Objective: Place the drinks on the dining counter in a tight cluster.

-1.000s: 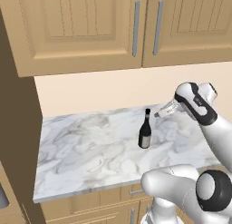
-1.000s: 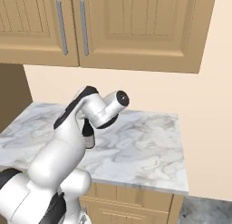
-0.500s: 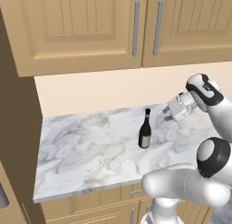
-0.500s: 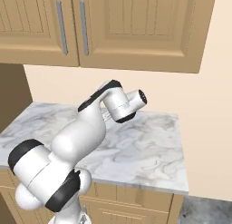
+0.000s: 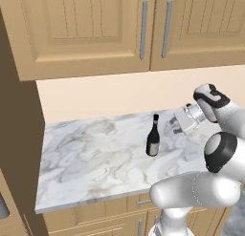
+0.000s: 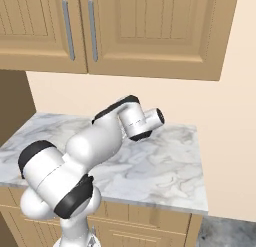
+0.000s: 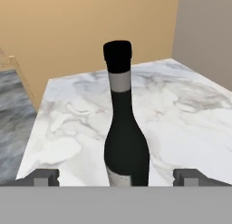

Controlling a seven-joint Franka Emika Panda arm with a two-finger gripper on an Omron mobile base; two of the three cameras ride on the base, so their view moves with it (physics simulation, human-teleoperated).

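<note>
A dark long-necked wine bottle with a pale label stands upright on the short marble counter under the wall cabinets. My gripper hangs just to its right at neck height, pointing at it with a small gap between. In the hand view the bottle stands centred ahead, and the gripper is open with its fingertips wide on either side, holding nothing. The small clear bottle, the maroon bottle and the dining counter are out of view. From the right base, my arm hides the bottle.
Tan wall cabinets hang low over the counter. A tall brown panel bounds the counter's left end. Its right end drops off to grey floor beside a beige wall. Drawers sit below the front edge.
The hand has shifted a little right and lower beside the bottle, and the arm's elbow has swung up in front. The bottle has not moved.
</note>
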